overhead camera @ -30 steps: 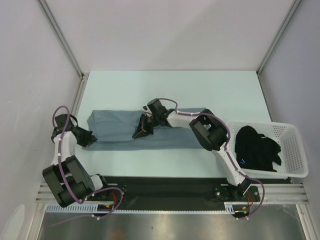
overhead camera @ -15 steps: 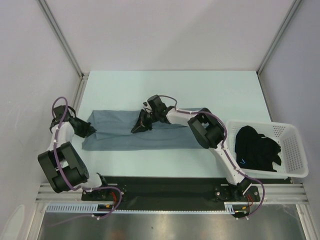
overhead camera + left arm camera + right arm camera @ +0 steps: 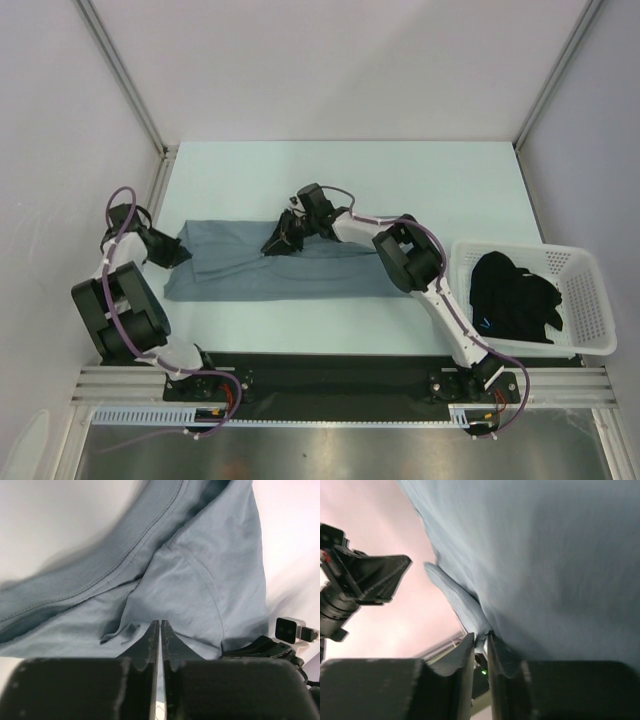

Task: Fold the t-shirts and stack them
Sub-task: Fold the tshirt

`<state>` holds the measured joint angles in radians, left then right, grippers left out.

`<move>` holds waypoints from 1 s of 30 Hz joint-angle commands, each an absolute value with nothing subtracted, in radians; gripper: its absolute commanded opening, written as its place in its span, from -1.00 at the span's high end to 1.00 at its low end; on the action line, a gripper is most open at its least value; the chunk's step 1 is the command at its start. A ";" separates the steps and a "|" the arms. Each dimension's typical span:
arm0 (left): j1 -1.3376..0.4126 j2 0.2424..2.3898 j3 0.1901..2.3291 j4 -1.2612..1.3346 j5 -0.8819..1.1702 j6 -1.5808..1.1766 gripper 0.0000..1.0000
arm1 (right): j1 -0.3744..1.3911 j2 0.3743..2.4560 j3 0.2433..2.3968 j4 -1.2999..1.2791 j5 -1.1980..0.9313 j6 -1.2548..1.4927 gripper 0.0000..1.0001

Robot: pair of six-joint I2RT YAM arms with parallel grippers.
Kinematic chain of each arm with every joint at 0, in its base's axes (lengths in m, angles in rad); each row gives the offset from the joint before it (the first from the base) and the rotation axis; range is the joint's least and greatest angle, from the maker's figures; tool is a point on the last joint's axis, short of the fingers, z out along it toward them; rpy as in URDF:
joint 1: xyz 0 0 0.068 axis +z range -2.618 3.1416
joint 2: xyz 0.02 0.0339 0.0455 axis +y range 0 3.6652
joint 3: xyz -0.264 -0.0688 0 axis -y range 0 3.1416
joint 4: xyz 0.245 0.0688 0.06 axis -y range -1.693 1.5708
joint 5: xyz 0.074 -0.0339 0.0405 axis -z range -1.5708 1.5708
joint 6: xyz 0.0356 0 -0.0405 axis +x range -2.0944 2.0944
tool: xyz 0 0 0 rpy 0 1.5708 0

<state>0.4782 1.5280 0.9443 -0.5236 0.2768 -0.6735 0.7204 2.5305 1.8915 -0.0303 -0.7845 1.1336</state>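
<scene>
From above, you see the grey-blue t-shirt (image 3: 300, 270) lying as a long band across the middle of the pale table (image 3: 400, 180), with the left gripper (image 3: 172, 252) at its left end and the right gripper (image 3: 272, 246) down on it near the middle. At the right side of the table, the black t-shirt (image 3: 515, 298) sits heaped inside the white basket (image 3: 590, 285), well apart from the grey-blue one. Through the left wrist camera, your left pincer is clenched: its two fingers press almost flat together, their tips down on the grey-blue cloth, which puckers into a small fold just beside them, and a stitched hem runs slantwise across the fabric beyond. Through the right wrist camera, your right pincer stands only narrowly parted, with a rolled fold of the same shirt caught between the fingers. The rest of the cloth fills the right of that view, blurred.
</scene>
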 commanded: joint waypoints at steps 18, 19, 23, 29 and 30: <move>0.336 1.255 0.770 -0.487 0.418 -0.571 0.35 | 0.695 2.370 2.034 -0.442 -0.580 0.646 0.03; 0.324 1.262 0.761 -0.468 0.435 -0.575 0.32 | 0.681 2.353 2.010 -0.452 -0.568 0.626 0.03; 0.319 1.348 0.750 -0.385 0.502 -0.607 0.26 | 0.626 2.306 1.927 -0.465 -0.571 0.586 0.04; 0.316 1.373 0.836 -0.491 0.396 -0.581 -0.21 | 0.549 2.273 1.896 -0.574 -0.560 0.505 0.04; 0.316 1.373 0.835 -0.512 0.387 -0.584 -0.22 | 0.540 2.254 1.881 -0.578 -0.548 0.494 0.04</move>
<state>0.3210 1.3933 0.7872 -0.4885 0.4168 -0.5842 0.5785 2.3291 1.9160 -0.4934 -0.5835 0.5739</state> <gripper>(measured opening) 0.602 0.482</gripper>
